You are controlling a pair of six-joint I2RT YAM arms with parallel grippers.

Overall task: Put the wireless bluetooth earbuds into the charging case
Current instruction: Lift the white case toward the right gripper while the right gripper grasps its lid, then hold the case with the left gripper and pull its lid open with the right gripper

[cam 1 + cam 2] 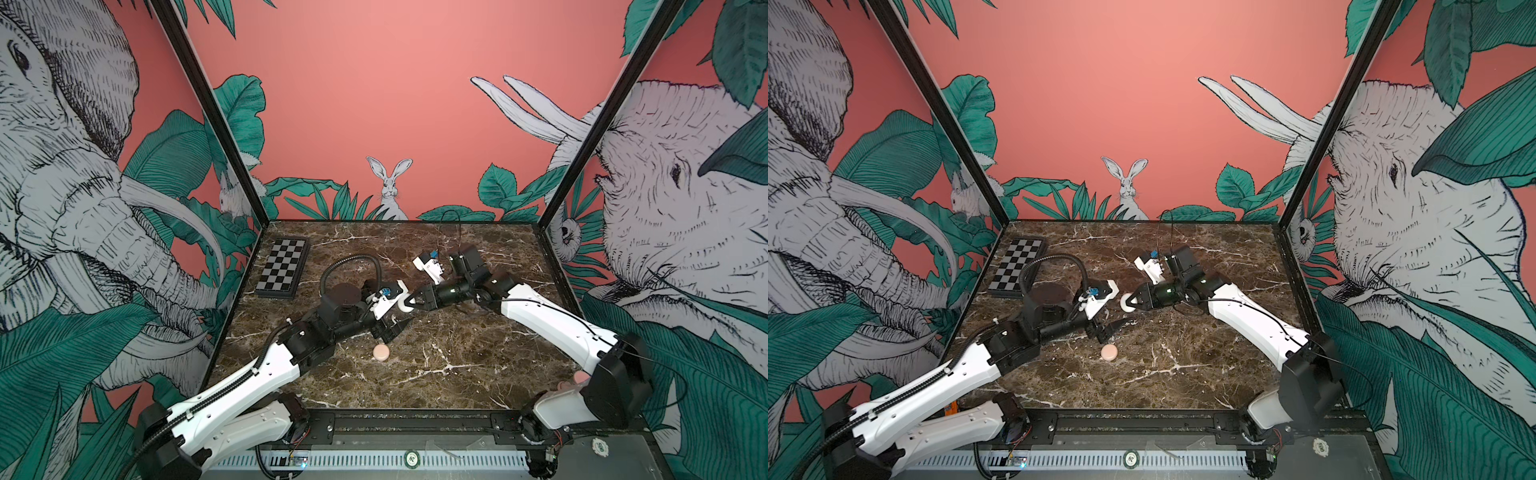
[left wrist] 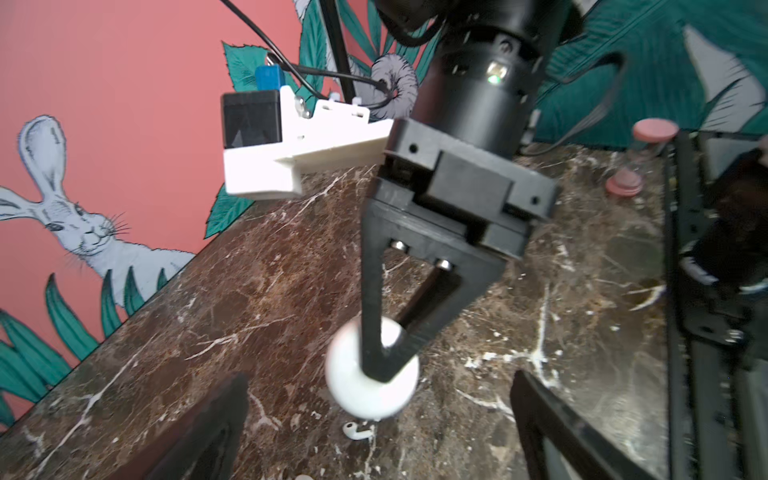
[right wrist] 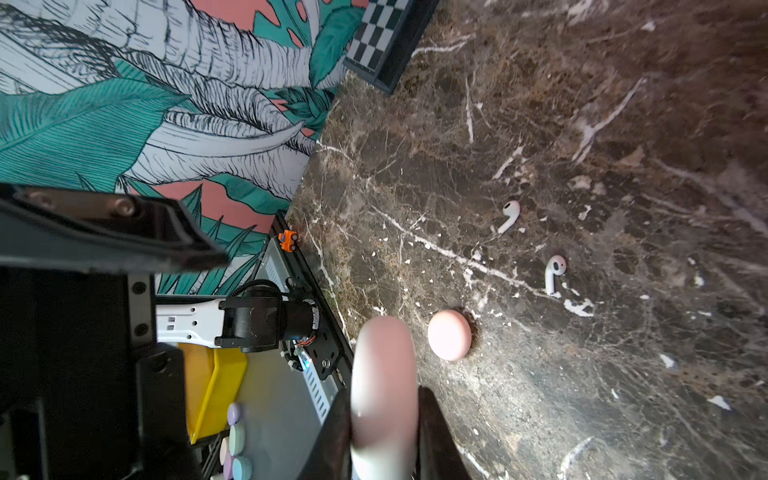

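Observation:
My right gripper (image 1: pixel 409 305) (image 3: pixel 384 399) is shut on the rim of a round white charging case (image 2: pixel 353 374) (image 3: pixel 382 353) and holds it above the marble at mid-table. Two white earbuds (image 3: pixel 509 216) (image 3: pixel 555 274) lie loose on the marble below; the left wrist view shows one earbud (image 2: pixel 357 431) just under the case. My left gripper (image 1: pixel 397 330) hovers close beside the case. Its fingers (image 2: pixel 208 432) are spread wide open with nothing between them. A pale pink round puck (image 1: pixel 381 352) (image 3: pixel 450 334) rests on the marble near the left gripper.
A folded chessboard (image 1: pixel 282 268) lies at the back left of the marble table (image 1: pixel 457 374). A pink hourglass (image 2: pixel 640 158) stands near the right arm's base. An orange toy car (image 3: pixel 288 240) sits at the table's front left corner, and a yellow bin (image 3: pixel 212 390) is beyond the front edge.

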